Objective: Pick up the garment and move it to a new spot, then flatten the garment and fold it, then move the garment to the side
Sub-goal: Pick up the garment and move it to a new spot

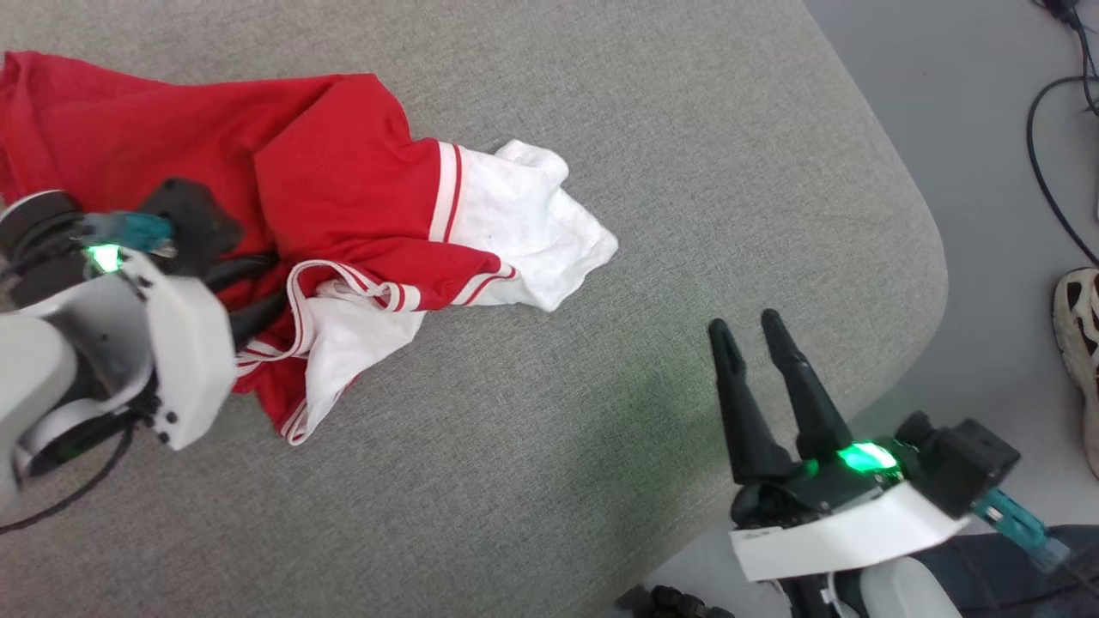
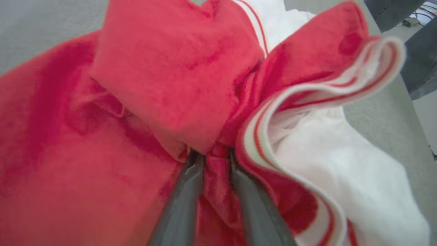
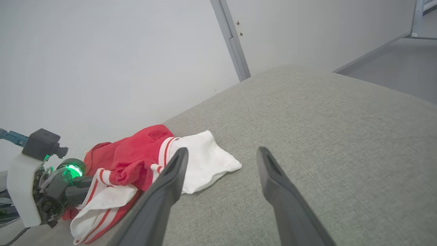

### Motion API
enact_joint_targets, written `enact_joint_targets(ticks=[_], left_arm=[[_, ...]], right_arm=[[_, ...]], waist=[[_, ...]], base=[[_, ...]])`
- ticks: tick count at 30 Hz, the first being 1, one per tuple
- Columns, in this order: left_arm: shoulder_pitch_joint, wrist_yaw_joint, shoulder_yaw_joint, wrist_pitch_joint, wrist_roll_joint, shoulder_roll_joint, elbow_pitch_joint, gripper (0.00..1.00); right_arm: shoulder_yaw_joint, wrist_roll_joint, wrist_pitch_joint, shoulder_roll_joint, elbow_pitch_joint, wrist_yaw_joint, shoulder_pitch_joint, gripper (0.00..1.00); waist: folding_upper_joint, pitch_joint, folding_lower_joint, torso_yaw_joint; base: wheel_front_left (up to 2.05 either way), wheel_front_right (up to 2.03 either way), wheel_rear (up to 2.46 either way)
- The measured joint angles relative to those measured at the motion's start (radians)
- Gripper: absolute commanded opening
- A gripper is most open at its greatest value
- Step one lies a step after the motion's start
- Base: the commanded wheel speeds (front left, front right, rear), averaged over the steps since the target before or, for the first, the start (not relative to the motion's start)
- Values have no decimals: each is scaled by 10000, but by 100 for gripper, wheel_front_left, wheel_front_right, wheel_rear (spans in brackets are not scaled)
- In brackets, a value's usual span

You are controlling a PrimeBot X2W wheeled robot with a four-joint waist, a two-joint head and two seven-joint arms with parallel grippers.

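1. The left gripper [image 2: 213, 156] has its jaws opening around a red fold of the garment [image 1: 343, 197], which lies bunched at the far left of the grey cushion [image 1: 687, 172].
2. The right gripper [image 1: 743, 330] hovers near right, jaws apart and empty.
3. This looks like the end of the move, with the garment being let go. Next up: open the left gripper fully and draw it back, leaving the garment on the cushion.

In the head view, the bunched garment [image 1: 343, 189] blocks the cushion [image 1: 558, 446] from 9 to 11 o'clock. The left gripper [image 2: 211, 158] is buried in it at 9 o'clock, letting go of red cloth. From 12 through the middle down to 6 o'clock the grey fabric lies bare, and the right gripper [image 1: 743, 321] hangs over it at 4 o'clock with its fingers parted. Past the rounded edge at 3 o'clock, a shoe [image 1: 1077, 326] and cables [image 1: 1043, 154] lie on the floor [image 1: 944, 103].
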Motion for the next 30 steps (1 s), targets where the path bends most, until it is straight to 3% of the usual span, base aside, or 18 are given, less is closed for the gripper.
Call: enact_joint_targets(ticks=[1,2,11,17,20,26,30], left_arm=[[-16,0,-40,-313,-251,86,42,95],[-50,4,-61,-522,-382,117,38,100],[-330,4,-69,-2993,-1528,-222,-61,100],[800,4,119,-4362,-2658,-752,1172,100],[1801,4,993,-4429,-3244,-1402,1852,100],[4460,8,3492,-4441,-2721,-2853,3066,100],[5860,6,4947,-4445,-2084,-3434,3597,100]], right_arm=[[58,-77,2,2,88,0,-95,100],[6,-186,0,12,165,0,-146,100],[-633,-1256,2,8,909,0,-811,100],[-1012,-2307,0,13,1611,0,-1202,100],[-1260,-2761,0,12,1964,0,-1266,100],[-1881,-3358,0,23,2539,0,-1182,100],[-2355,-3578,2,10,2838,0,-819,100]], waist=[[0,-63,0,14],[0,-123,0,68],[0,-630,0,1367],[0,-1154,0,2635],[0,-1470,0,3285],[0,-2197,0,4618],[0,-2734,0,5492]], base=[[0,0,0],[0,0,0],[0,0,0],[0,0,0],[0,0,0],[0,0,0],[0,0,0]])
